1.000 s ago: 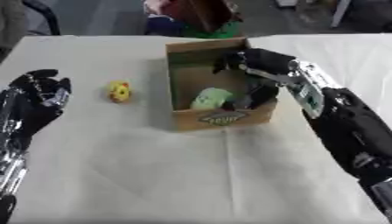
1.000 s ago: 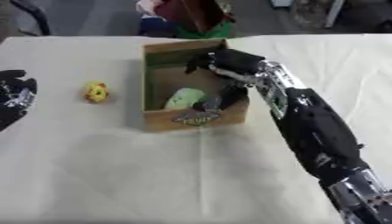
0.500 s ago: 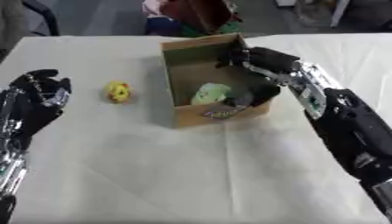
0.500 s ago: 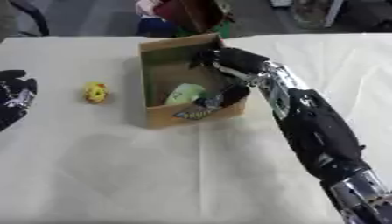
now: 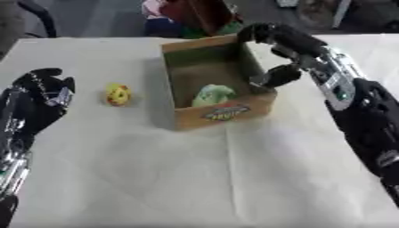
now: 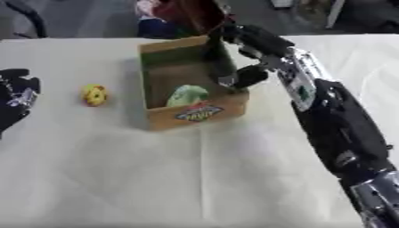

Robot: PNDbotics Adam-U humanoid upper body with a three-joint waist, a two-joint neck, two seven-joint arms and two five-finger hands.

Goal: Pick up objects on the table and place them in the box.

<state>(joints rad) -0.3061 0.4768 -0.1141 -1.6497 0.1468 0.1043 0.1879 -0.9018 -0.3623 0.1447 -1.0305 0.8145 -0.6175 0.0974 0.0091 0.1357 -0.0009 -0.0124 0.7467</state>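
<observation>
While the right hand (image 5: 279, 53) hangs over the box's (image 5: 226, 111) right wall, fingers curled on nothing, a pale green object (image 5: 212, 94) lies inside. Next, seemingly: the yellow object (image 5: 118, 94) near the bench's left edge, beside the open left hand (image 5: 39, 98).

I'm working at a table (image 5: 156, 178) with a whitish cloth, grey floor (image 5: 101, 18) showing behind it, plus a dark chair (image 5: 39, 15) far left.
</observation>
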